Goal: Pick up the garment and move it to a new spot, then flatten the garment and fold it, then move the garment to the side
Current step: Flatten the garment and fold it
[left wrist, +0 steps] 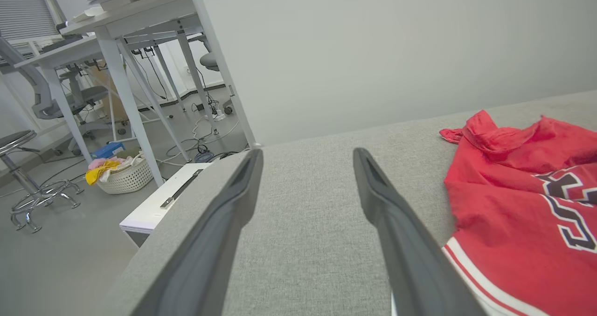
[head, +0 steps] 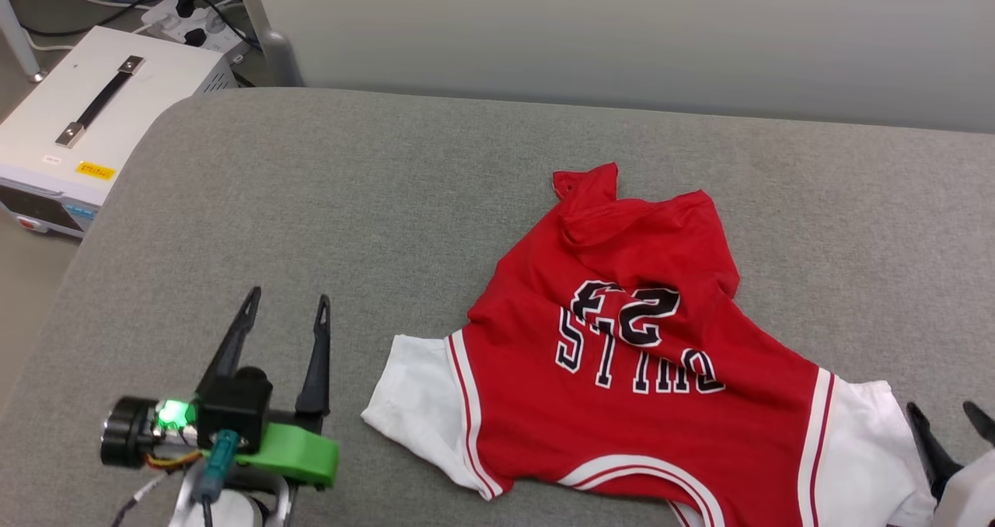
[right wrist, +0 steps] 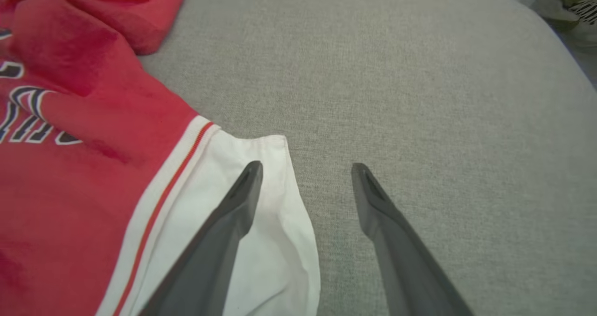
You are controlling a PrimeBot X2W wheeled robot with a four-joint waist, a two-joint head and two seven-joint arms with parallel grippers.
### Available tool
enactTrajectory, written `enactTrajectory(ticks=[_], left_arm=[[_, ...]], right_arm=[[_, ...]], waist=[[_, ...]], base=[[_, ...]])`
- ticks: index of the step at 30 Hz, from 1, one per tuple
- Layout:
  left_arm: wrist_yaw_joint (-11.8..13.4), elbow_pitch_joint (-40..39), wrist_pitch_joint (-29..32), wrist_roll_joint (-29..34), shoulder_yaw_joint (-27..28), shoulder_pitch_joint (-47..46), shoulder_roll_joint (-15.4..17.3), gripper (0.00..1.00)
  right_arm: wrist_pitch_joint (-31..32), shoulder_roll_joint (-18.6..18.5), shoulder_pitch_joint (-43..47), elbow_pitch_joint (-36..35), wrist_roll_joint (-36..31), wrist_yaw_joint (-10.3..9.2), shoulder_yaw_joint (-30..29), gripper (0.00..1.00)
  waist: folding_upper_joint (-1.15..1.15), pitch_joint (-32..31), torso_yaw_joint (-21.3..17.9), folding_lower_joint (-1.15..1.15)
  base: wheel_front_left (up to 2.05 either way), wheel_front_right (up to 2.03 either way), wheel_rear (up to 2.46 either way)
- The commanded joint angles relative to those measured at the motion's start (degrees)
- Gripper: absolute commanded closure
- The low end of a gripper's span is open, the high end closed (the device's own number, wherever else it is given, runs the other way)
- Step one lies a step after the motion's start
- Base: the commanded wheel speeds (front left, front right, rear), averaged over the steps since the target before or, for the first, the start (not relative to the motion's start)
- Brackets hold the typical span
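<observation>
Ok, right pincer [head: 942, 407] [right wrist: 307, 165] is spread and pinching nothing. It sits at the near right corner of the worktop [head: 389, 185]. In the right wrist view one finger lies over the white sleeve's edge and the other over bare grey cloth; can't tell if the first touches the fabric. Left pincer [head: 288, 295] [left wrist: 308, 153] is also spread wide and empty, over bare worktop toward the near left corner, fingers pointing at the far edge. It is near the other white sleeve, with a strip of grey between them. The garment [head: 637, 356] [left wrist: 513, 204] [right wrist: 70, 167] lies on the near right part of the worktop, lettered side up. Its collar trim is toward the near edge and its red hem end is bunched and wrinkled toward the far edge. One sleeve spreads toward each side. The body is creased, not flat. Off the far left corner, a white box [head: 85, 115] with a black handle sits on the floor, a power strip [head: 194, 22] behind it. The left wrist view shows a laundry basket [left wrist: 123, 176] under white desks [left wrist: 116, 41] beyond that edge.
</observation>
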Motion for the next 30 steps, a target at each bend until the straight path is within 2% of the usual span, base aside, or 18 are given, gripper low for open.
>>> enactTrajectory(ticks=[1,4,6,8,10,14,17,20,26,30], left_arm=[[-1.8,0.3,0.1,-0.8,0.2,-3.0,1.3,0.0],[-6.1,1.9,0.6,-1.7,-0.6,-7.3,3.7,0.0],[-9.1,2.7,3.1,-2.7,-1.4,-10.8,5.0,0.0],[-11.3,3.5,6.7,-4.5,-2.6,-14.4,6.4,0.0],[-12.4,3.6,12.0,-6.7,-5.0,-17.4,7.4,0.0],[-13.0,4.1,25.6,-15.9,-11.6,-22.6,10.1,0.0],[-13.1,3.0,35.9,-24.6,-18.9,-25.9,14.3,0.0],[-13.1,1.1,43.9,-32.6,-25.4,-27.7,18.0,0.0],[-13.1,-2.3,53.4,-42.1,-36.5,-29.5,24.6,0.0],[-13.1,-2.0,54.8,-45.1,-41.3,-30.4,27.0,0.0]], right_arm=[[-1.5,1.0,-1.1,-1.7,-1.6,-0.04,-0.9,0.0],[-3.1,2.9,-1.4,-5.3,-4.1,-0.04,-1.8,0.0],[-3.3,3.9,-1.6,-7.6,-5.7,-0.04,-2.0,0.0],[-2.9,4.9,-1.9,-9.8,-7.0,-0.04,-2.0,0.0],[-2.1,5.9,-2.0,-11.6,-7.8,-0.04,-1.9,0.0],[-0.9,6.8,-2.4,-13.9,-8.9,-0.04,-1.5,0.0],[-0.3,7.2,-3.0,-15.1,-9.4,-0.04,-0.9,0.0],[-0.1,7.4,-3.3,-15.6,-9.5,-0.04,-0.9,0.0],[0.0,7.8,-3.8,-16.1,-9.7,-0.04,-1.2,0.0],[0.1,7.9,-4.7,-16.2,-9.7,-0.04,-1.0,0.0]], waist=[[0.0,-0.1,-0.2,0.0],[0.0,0.1,-0.6,0.0],[0.0,0.4,-0.9,0.0],[0.0,0.9,-1.3,0.0],[0.0,1.3,-1.6,0.0],[0.0,2.5,-2.3,0.0],[0.0,3.3,-3.1,0.0],[0.0,3.9,-3.7,0.0],[0.0,5.3,-4.5,0.0],[0.0,6.5,-5.1,0.0]], base=[[0.0,0.0,0.0],[0.0,0.0,0.0],[0.0,0.0,0.0],[0.0,0.0,0.0],[0.0,0.0,0.0],[0.0,0.0,0.0],[0.0,0.0,0.0],[0.0,0.0,0.0],[0.0,0.0,0.0],[0.0,0.0,0.0]])
